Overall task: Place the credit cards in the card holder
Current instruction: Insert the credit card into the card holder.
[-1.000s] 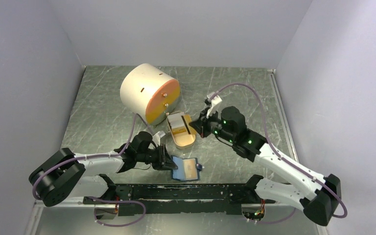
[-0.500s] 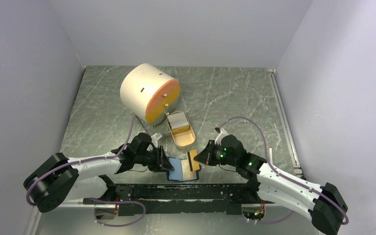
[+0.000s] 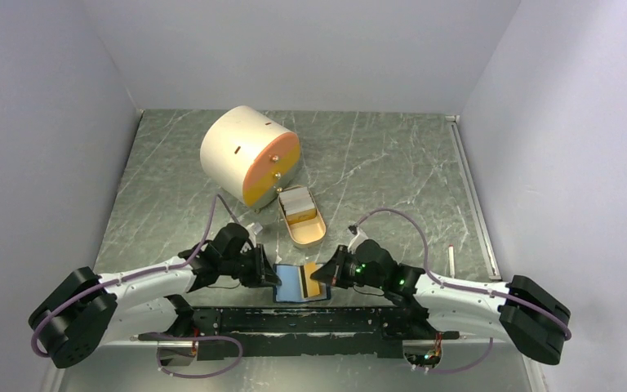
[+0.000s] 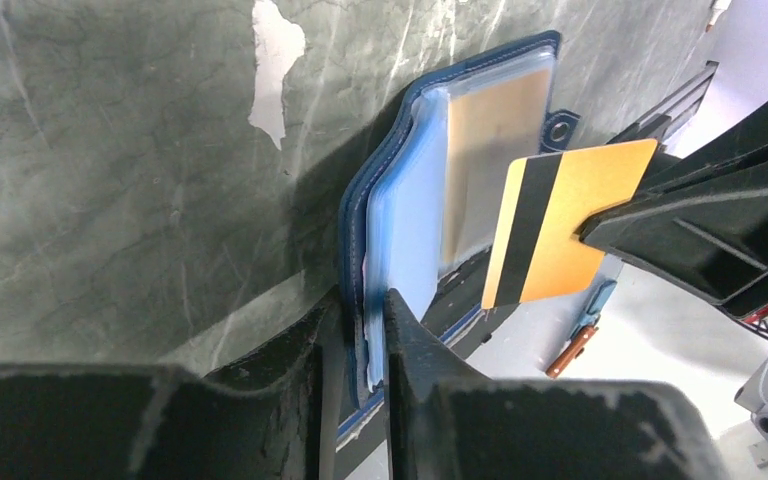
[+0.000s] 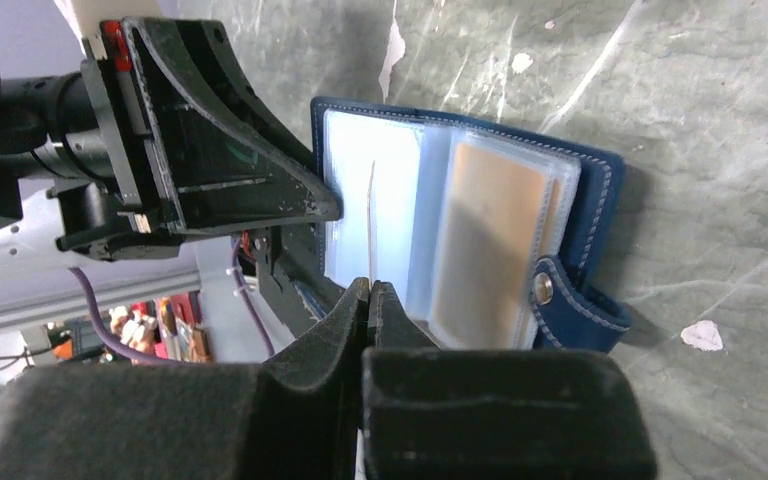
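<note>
Two hands now meet at the middle of the near edge of the green marbled worktop (image 3: 375, 163). A second ago the right hand (image 3: 325, 273) hung up beside the tan oval dish (image 3: 317, 235). It has since swung down to the small dark blue folding card holder (image 3: 287, 284), gripping a gold card with a black stripe (image 3: 312, 280). Half a second ago it was already there; since then it has edged a little left, and the card now covers the holder's middle. The left hand (image 3: 273, 273) has stayed at the holder's left edge, while its arm has sunk lower and further left. The stack of whitish-grey credit cards (image 3: 296, 202) lies in the dish as before, near the big cream cylinder with an orange face (image 3: 241, 151).

From overhead neither grip can be read. The left wrist view shows the left hand clenched on the holder's dark blue cover, one finger on each side of its edge, the clear sleeves fanned open beside it. It also shows the gold card face-on, clamped at one end. The right wrist view shows that card edge-on as a thin pale line, pinched between the right hand's closed fingertips (image 5: 355, 300) above a light blue sleeve. Whether it has entered a pocket cannot be told. Both wrist views show the closing tab (image 5: 570, 310) lying on the worktop.
</note>
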Available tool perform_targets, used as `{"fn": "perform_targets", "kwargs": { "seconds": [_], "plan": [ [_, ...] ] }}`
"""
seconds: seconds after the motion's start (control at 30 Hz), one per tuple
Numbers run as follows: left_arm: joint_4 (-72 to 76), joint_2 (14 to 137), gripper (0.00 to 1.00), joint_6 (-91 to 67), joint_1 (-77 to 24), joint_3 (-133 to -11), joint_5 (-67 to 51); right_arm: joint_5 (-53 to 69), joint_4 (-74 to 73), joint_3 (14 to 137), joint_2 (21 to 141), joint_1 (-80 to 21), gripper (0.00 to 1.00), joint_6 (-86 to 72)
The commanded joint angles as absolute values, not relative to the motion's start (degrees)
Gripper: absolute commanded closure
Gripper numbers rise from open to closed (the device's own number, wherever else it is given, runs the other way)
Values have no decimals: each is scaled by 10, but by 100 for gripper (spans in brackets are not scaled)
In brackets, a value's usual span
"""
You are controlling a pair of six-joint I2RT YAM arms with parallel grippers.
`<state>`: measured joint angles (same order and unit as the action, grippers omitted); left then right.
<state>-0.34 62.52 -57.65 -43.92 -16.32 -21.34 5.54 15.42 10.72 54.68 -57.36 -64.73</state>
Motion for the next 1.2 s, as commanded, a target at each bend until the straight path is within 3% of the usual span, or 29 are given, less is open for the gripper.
{"fn": "perform_targets", "kwargs": {
  "seconds": [0.0,0.13,0.53,1.17],
  "plan": [
    [-16,623,82,-572,-435,-153,-202,12,211,90,554,-579,100,-671],
    [8,639,91,-568,-434,-148,-218,-7,227,76,550,-580,100,-674],
    [94,696,89,-573,-434,-137,-265,-9,286,50,604,-588,100,-679],
    [91,700,89,-576,-434,-136,-259,-46,351,20,628,-614,100,-711]
  ]
}}
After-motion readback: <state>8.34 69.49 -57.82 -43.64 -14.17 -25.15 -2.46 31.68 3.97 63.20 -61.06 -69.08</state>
